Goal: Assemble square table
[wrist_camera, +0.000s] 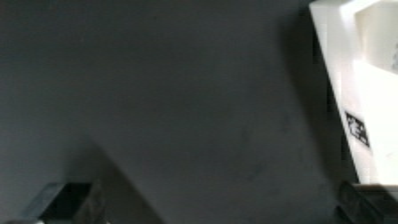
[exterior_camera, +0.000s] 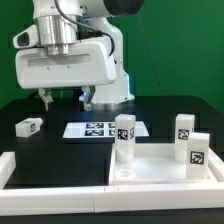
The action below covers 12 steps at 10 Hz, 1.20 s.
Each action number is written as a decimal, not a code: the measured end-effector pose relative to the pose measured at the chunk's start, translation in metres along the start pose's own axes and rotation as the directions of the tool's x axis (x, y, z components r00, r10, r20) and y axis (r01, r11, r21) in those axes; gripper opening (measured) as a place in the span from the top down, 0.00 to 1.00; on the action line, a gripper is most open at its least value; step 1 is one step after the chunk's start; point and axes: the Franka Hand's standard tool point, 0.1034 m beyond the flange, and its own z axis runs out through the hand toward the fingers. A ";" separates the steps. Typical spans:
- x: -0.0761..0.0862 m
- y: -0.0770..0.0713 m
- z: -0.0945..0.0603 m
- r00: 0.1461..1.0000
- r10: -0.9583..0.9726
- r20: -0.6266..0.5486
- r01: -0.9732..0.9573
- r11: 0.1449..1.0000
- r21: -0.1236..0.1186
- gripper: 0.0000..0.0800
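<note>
The square table's white slab (exterior_camera: 165,160) lies at the front on the exterior view's right. One white leg (exterior_camera: 124,135) stands upright on its far-left corner. Two more legs (exterior_camera: 184,128) (exterior_camera: 197,152) stand at its right side. Another leg (exterior_camera: 28,126) lies alone on the black table at the exterior view's left. My gripper (exterior_camera: 65,100) hangs open and empty above the table, between that lying leg and the marker board (exterior_camera: 100,129). In the wrist view its dark fingertips (wrist_camera: 63,205) frame bare black table, and the gripper (wrist_camera: 214,212) holds nothing.
A long white border rail (exterior_camera: 55,185) runs along the table's front edge. A white flat edge with black tag print (wrist_camera: 361,70) shows at the side of the wrist view, seemingly the square table's slab. The robot's white base (exterior_camera: 105,75) stands behind.
</note>
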 end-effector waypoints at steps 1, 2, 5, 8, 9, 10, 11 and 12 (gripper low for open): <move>0.001 0.000 0.000 1.000 -0.001 -0.004 0.001 1.000 -0.001 0.19; -0.001 0.002 0.001 1.000 -0.008 0.008 0.008 1.000 0.000 0.19; -0.028 0.088 0.003 0.951 -0.067 0.303 0.047 0.996 0.072 0.19; -0.036 0.119 -0.001 0.866 -0.071 0.495 0.040 0.996 0.074 0.19; -0.036 0.118 0.001 0.844 -0.077 0.531 0.043 0.996 0.075 0.19; -0.039 0.118 0.001 0.805 -0.076 0.588 0.034 0.996 0.081 0.19; -0.041 0.123 0.005 0.778 -0.077 0.624 0.034 0.996 0.080 0.19; -0.052 0.146 0.013 0.709 -0.085 0.700 0.052 0.996 0.068 0.19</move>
